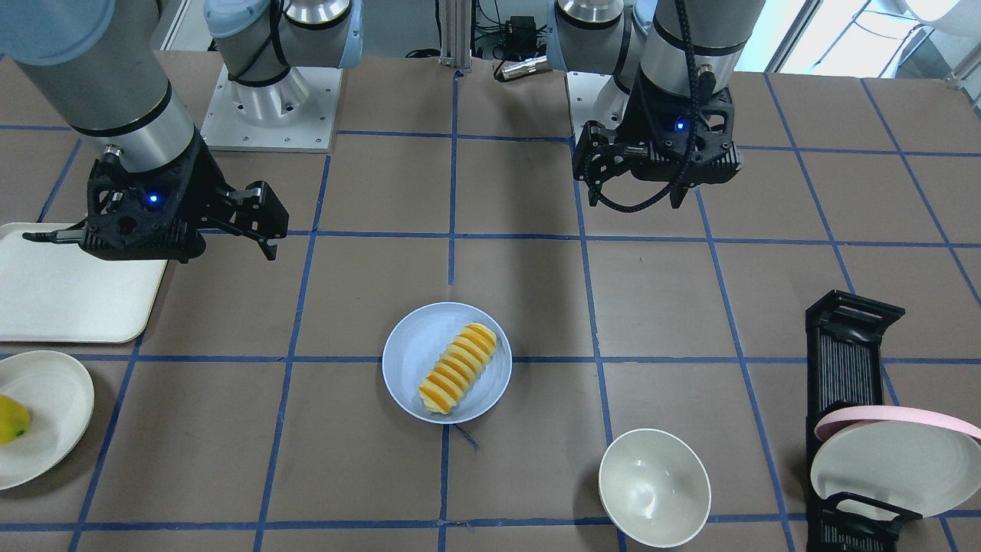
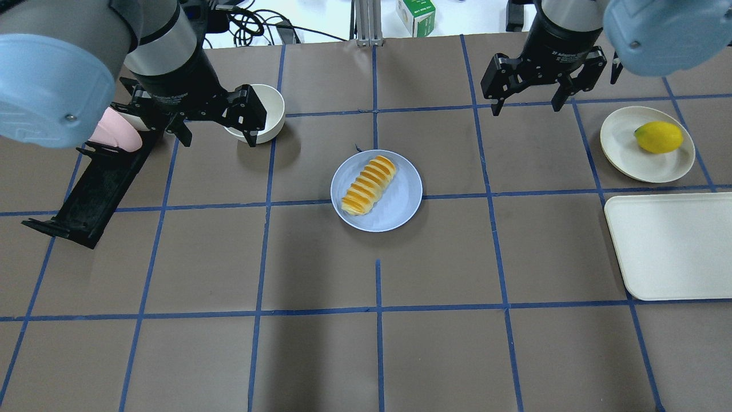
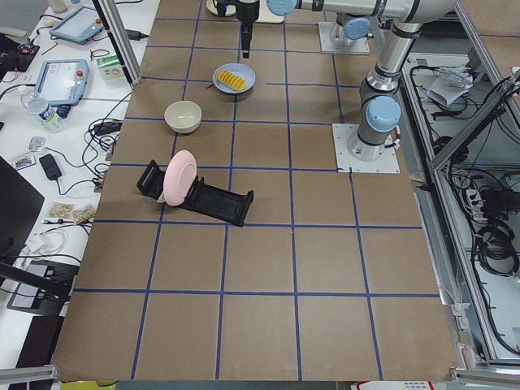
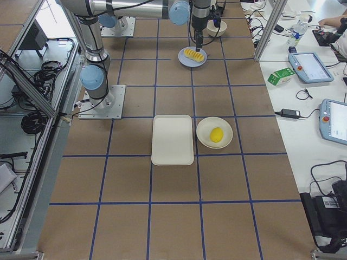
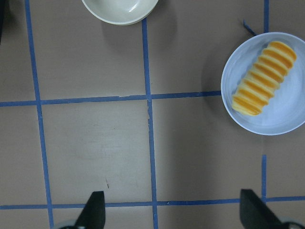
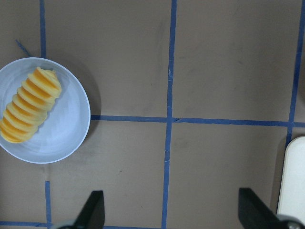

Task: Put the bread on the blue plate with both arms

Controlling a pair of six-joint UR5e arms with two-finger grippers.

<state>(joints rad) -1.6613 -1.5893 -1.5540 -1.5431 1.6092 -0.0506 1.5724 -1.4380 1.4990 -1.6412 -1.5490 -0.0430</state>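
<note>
The bread (image 2: 369, 185) lies at a slant on the blue plate (image 2: 400, 209) at the table's middle, left of the plate's centre in the overhead view. It also shows in the front view (image 1: 458, 368) on the blue plate (image 1: 414, 341), and in both wrist views (image 5: 263, 77) (image 6: 29, 105). My left gripper (image 2: 217, 134) is open and empty, raised to the plate's left, in front of a cream bowl. My right gripper (image 2: 527, 107) is open and empty, raised to the plate's right. Neither gripper touches the bread.
A cream bowl (image 2: 269, 109) stands behind the left gripper. A black dish rack (image 2: 91, 189) with a pink-rimmed plate (image 2: 114, 133) is at the left. A cream plate (image 2: 623, 151) with a yellow fruit (image 2: 659, 137) and a cream tray (image 2: 669, 246) are at the right.
</note>
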